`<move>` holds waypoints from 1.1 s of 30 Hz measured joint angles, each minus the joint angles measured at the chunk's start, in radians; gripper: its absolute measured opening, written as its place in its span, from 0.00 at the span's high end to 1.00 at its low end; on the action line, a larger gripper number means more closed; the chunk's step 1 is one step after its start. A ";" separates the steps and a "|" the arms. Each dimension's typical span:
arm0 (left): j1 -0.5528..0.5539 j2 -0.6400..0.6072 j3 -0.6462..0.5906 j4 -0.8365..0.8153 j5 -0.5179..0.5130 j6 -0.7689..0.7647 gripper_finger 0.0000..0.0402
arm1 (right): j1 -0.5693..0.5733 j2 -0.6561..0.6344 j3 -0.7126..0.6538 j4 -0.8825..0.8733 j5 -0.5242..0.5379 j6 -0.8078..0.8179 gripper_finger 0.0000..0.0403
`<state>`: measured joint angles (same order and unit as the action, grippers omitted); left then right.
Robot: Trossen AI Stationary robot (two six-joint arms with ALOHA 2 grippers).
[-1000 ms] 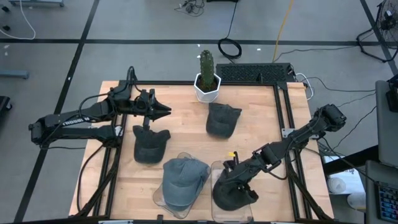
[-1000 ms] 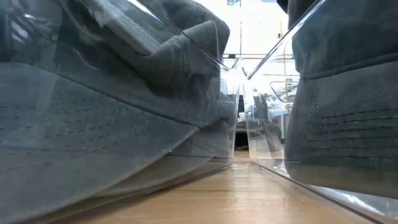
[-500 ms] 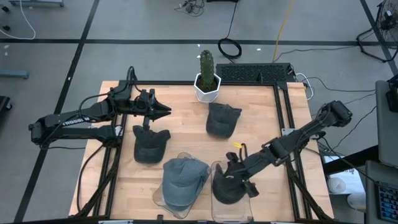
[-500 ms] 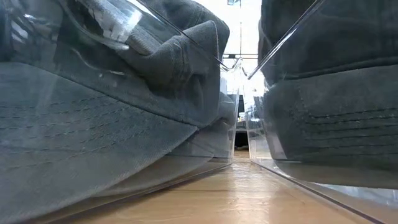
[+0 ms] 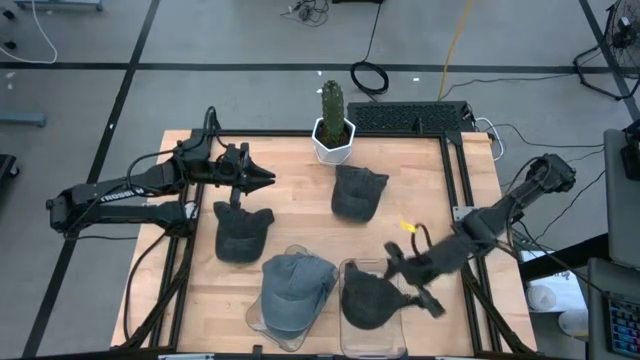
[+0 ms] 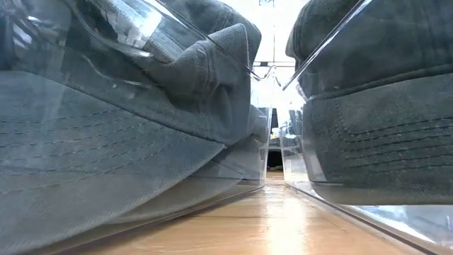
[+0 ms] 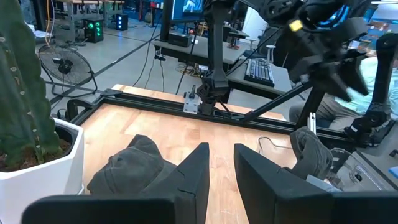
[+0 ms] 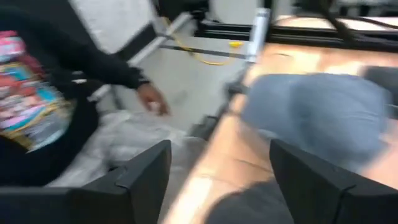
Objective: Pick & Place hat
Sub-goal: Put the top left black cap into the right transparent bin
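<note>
Two dark hats lie crown up on the wooden table (image 5: pixel 300 170), one at the left (image 5: pixel 243 232) and one near the middle (image 5: pixel 358 192). A blue-grey hat (image 5: pixel 295 288) fills the left clear bin (image 5: pixel 252 318). Another dark hat (image 5: pixel 370 300) sits in the right clear bin (image 5: pixel 348 345), also in the low view (image 6: pixel 382 120). My right gripper (image 5: pixel 412 282) hovers open just right of that hat, with nothing between its fingers (image 8: pixel 143 180). My left gripper (image 5: pixel 262 178) waits at the far left, its fingers (image 7: pixel 193 174) a narrow gap apart and empty.
A cactus in a white pot (image 5: pixel 333 135) stands at the far edge, with a keyboard (image 5: pixel 405 118) behind it. Black frame rails (image 5: pixel 458 190) run along the table's sides. Beyond the near edge a person's hand (image 8: pixel 152 99) and dark sleeve show.
My right gripper has opened and let go of the dark hat, then drawn up and toward the table's right edge. The hat has settled into the right clear bin and stays there.
</note>
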<state>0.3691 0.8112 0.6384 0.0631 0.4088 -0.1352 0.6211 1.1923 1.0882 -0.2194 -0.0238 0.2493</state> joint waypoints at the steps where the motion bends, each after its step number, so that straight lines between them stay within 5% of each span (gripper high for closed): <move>1: 0.000 0.000 0.000 0.000 0.000 0.000 0.80 | 0.030 0.002 0.000 0.030 0.000 0.000 0.38; 5: 0.000 0.000 0.000 0.000 0.000 0.000 0.79 | 0.173 0.051 0.003 0.153 0.023 -0.083 0.55; 8: 0.000 0.000 0.000 0.000 0.000 0.000 0.79 | 0.259 0.095 0.001 0.032 0.174 -0.085 0.76; 11: 0.000 0.000 0.000 0.000 0.000 0.000 0.80 | 0.303 0.123 0.001 -0.176 0.336 0.088 0.96; 17: 0.000 0.000 0.000 0.000 0.000 0.000 0.80 | 0.365 0.191 0.000 -0.366 0.472 0.419 1.00; 24: 0.000 0.000 0.000 0.000 0.000 0.000 0.79 | 0.374 0.268 0.000 -0.341 0.525 0.397 1.00; 33: 0.000 0.000 0.000 0.000 0.000 0.000 0.80 | 0.244 0.299 0.000 -0.395 0.585 0.286 1.00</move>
<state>0.3689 0.8112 0.6388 0.0633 0.4088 -0.1352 0.8654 1.4916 1.0882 -0.6139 0.5610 0.5352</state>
